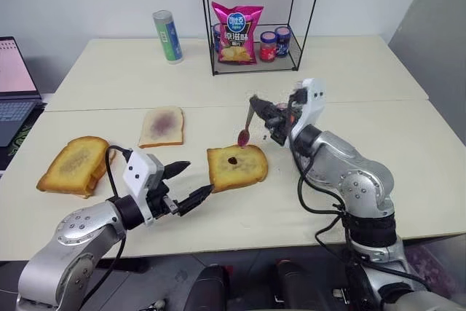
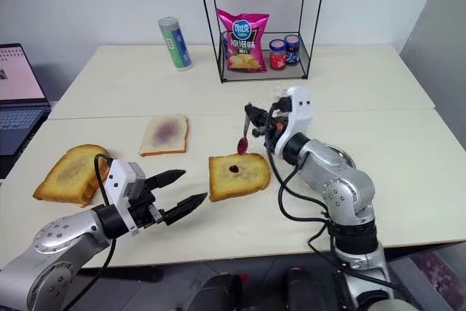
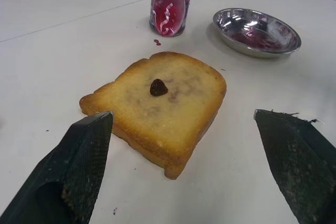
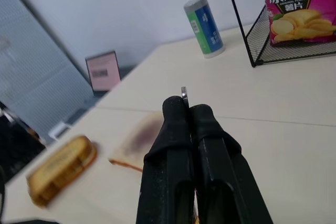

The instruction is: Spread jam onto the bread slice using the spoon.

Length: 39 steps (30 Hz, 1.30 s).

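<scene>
The bread slice (image 1: pixel 237 168) lies in the middle of the table, golden-brown, with one small dark blob of jam (image 1: pixel 232 159) near its centre. My right gripper (image 1: pixel 255 102) is shut on the handle of the spoon (image 1: pixel 247 123). The spoon hangs bowl-down, and its jam-coated bowl sits just above the slice's far edge. In the left wrist view the jam jar (image 3: pixel 170 3) stands behind the slice, with the spoon bowl (image 3: pixel 171 7) in front of it. My left gripper (image 1: pixel 196 178) is open and empty, just left of the slice, its fingers (image 3: pixel 79 171) pointing toward it.
A jam-smeared round metal dish (image 3: pixel 257 31) sits beside the jar. A pale purple-smeared slice (image 1: pixel 162 126) and a toasted stack (image 1: pixel 75 165) lie to the left. At the back stand a wire rack (image 1: pixel 213 49) with a chips bag (image 1: pixel 237 32) and lidded jars (image 1: pixel 275 44), and a can (image 1: pixel 167 36). A laptop (image 1: pixel 14 85) sits far left.
</scene>
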Each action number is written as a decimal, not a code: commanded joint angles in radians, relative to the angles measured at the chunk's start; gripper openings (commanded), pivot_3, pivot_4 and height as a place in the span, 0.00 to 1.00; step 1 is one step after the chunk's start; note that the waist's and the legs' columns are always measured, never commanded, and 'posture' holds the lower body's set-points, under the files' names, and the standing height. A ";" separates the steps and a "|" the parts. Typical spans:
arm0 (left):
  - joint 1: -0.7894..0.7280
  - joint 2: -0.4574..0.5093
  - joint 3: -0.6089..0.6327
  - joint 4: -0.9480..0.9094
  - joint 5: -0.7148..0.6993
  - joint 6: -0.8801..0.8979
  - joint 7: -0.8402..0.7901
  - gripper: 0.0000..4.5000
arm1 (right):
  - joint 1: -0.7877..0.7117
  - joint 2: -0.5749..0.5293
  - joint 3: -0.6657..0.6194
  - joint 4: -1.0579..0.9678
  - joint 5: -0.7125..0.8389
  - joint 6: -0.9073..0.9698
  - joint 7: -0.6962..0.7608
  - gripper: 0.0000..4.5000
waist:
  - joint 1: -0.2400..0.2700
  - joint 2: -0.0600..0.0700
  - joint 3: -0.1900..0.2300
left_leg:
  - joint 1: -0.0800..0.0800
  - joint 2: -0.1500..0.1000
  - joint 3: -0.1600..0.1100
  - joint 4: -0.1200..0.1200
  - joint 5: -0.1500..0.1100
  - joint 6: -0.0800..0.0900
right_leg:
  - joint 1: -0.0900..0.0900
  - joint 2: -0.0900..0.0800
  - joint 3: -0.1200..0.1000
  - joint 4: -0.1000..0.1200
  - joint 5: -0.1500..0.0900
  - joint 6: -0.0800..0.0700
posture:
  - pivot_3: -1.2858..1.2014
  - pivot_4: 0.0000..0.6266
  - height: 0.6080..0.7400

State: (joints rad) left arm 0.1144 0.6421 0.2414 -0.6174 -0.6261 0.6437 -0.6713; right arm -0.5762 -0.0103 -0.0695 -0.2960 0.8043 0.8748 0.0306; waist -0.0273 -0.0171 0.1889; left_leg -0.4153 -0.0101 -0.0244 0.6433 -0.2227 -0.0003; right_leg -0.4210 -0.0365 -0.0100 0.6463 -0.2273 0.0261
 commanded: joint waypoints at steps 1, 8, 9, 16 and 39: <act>-0.010 0.015 0.004 -0.014 0.003 -0.028 -0.010 1.00 | -0.011 0.102 -0.112 0.044 0.144 0.059 -0.134 0.00 | 0.000 0.000 0.000 | 0.000 0.000 0.000 0.000 0.000 0.000 | 0.000 0.000 0.000 0.000 0.001 -0.002 | 0.52 0.24 1.00; -0.009 0.019 0.009 -0.021 0.002 -0.023 -0.011 1.00 | 0.003 0.169 -0.139 0.128 0.161 0.059 -0.187 0.00 | 0.000 0.000 0.000 | 0.000 0.000 0.001 0.000 0.000 0.000 | 0.000 0.001 0.000 0.000 0.002 -0.004 | 0.52 0.24 1.00; -0.009 0.020 0.011 -0.020 0.001 -0.023 -0.011 1.00 | 0.005 0.172 -0.137 0.147 0.153 0.050 -0.184 0.00 | 0.000 0.000 0.000 | 0.000 0.000 0.001 0.000 0.000 0.000 | 0.000 0.001 0.000 0.000 0.002 -0.003 | 0.52 0.24 1.00; -0.002 0.027 0.018 -0.025 -0.001 -0.021 -0.010 1.00 | 0.026 0.164 -0.144 0.245 0.118 0.007 -0.171 0.00 | -0.001 0.000 0.000 | 0.000 0.001 0.001 0.000 0.000 0.000 | 0.000 0.002 0.000 0.000 0.002 -0.003 | 0.52 0.24 1.00; -0.047 0.029 -0.010 0.015 0.016 -0.033 -0.025 1.00 | 0.025 0.082 -0.247 0.147 0.254 0.073 -0.223 0.00 | -0.001 0.000 0.000 | 0.000 0.001 0.001 0.000 0.000 0.000 | 0.000 0.003 0.000 0.000 0.000 -0.001 | 0.52 0.24 1.00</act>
State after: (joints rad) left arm 0.0764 0.6651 0.2303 -0.5949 -0.6124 0.6307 -0.6897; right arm -0.5124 0.0583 -0.3062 -0.1043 1.0016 0.9489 -0.1842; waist -0.0287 -0.0171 0.1888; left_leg -0.4152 -0.0083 -0.0233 0.6434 -0.2227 -0.0003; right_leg -0.4213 -0.0336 -0.0097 0.6463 -0.2269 0.0250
